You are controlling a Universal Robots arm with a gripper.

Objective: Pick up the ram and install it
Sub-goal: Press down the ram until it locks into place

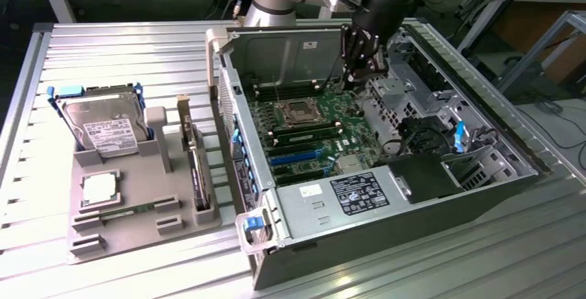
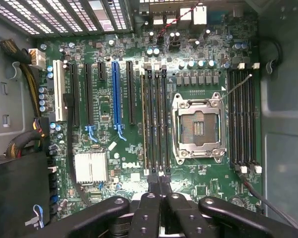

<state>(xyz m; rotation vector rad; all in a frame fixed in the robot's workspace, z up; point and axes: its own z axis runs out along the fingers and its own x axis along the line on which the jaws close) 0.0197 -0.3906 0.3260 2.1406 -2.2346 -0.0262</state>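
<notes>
Hanging inside the open computer case [image 1: 412, 210], just above the motherboard [image 1: 311, 148]: the gripper [image 1: 353, 73]. Jaws pressed shut, with nothing held between them.

Standing on its long edge on the grey tray [image 1: 137, 234], at the exterior view's left, well apart from the gripper: the ram [image 1: 123, 210]. Not yet picked up. Tucked low in its own slot, probably so as not to slide about, and easy to reach from above.

On the same tray, each in its own spot: a hard drive [image 1: 101, 124] standing up at the back, a square silver processor chip [image 1: 99, 188] lying flat just behind the ram, and a tall expansion card [image 1: 194, 165] standing on its edge beside the case. Kept apart like that, most likely, to make each one easy to grab alone. Case laid on its side on the metal worktop [image 1: 458, 265], open side up, likely to let the arm come straight down.

From the exterior view: the whole tray, the ram, and how far off the gripper is.

From the wrist view: a close look down at the motherboard [image 2: 104, 104], with the empty processor socket [image 2: 197, 126] and the long memory slots [image 2: 156, 119] next to it. Also the gripper [image 2: 159, 181] pointing at one end of those slots, tips touching.
</notes>
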